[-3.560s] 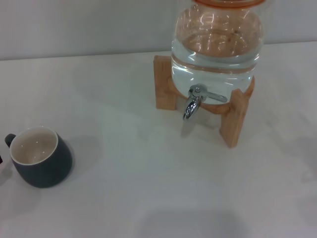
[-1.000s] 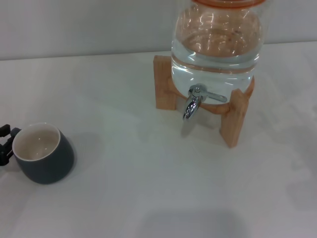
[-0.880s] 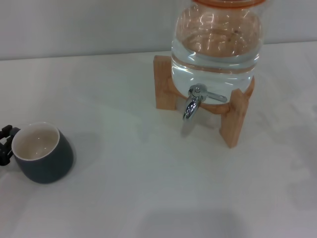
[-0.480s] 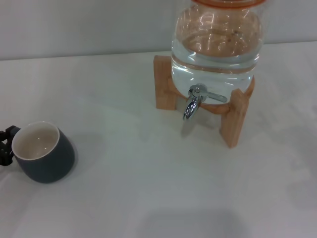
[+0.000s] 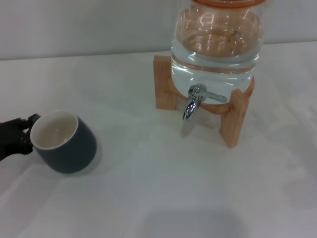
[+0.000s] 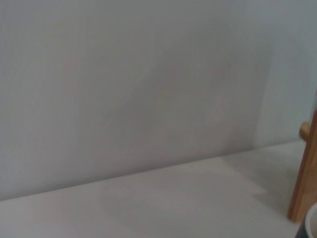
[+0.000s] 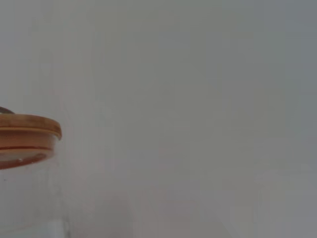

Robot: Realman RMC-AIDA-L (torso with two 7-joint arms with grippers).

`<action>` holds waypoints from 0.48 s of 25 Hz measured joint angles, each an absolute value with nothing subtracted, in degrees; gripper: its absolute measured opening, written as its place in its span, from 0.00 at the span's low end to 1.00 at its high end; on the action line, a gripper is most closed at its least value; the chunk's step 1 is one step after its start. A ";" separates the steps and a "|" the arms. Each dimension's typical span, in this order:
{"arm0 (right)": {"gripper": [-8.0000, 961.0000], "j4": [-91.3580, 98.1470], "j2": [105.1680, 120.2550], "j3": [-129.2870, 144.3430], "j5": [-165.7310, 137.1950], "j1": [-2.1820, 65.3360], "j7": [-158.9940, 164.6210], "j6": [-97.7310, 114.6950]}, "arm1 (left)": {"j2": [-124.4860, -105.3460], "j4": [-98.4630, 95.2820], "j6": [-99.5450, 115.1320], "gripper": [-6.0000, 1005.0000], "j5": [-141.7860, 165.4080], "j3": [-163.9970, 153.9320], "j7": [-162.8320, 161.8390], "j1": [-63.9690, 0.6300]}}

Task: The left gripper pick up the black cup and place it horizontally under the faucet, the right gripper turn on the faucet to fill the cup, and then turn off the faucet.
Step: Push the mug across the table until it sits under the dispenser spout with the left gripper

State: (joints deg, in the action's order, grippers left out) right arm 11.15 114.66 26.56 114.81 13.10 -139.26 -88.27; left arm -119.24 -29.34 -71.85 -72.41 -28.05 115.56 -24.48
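The black cup (image 5: 67, 146), dark charcoal with a cream inside, is at the left in the head view, its mouth tipped up and toward the left. My left gripper (image 5: 24, 137) reaches in from the left edge and is shut on the cup at its handle side; the handle is hidden by the fingers. A sliver of the cup's rim (image 6: 312, 224) shows in the left wrist view. The chrome faucet (image 5: 192, 104) hangs at the front of the jar, its thin lever pointing right, well to the right of the cup. My right gripper is out of view.
The clear water jar (image 5: 216, 47) sits on a wooden stand (image 5: 233, 116) at the back right of the white table (image 5: 163, 188). The stand's edge (image 6: 306, 173) shows in the left wrist view, the jar's wooden lid (image 7: 25, 130) in the right wrist view. A plain wall is behind.
The left gripper closed in on the cup's handle side, then carried the cup to the right and a little farther from me. The faucet and jar have not moved.
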 joint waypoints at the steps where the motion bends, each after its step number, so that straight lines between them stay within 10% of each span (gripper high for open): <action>1: 0.88 11.16 114.67 26.83 114.81 13.20 -139.31 -88.29 | -119.25 -29.11 -71.90 0.14 -72.35 -28.08 114.77 -24.99; 12: 0.88 11.17 114.70 27.86 114.78 14.17 -139.79 -90.16 | -119.58 -28.74 -66.26 0.14 -72.81 -45.10 99.53 -31.47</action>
State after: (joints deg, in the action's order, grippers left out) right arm 11.17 114.70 27.86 114.78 14.17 -139.79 -90.16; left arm -119.58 -28.74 -66.26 -72.81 -45.11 99.53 -31.47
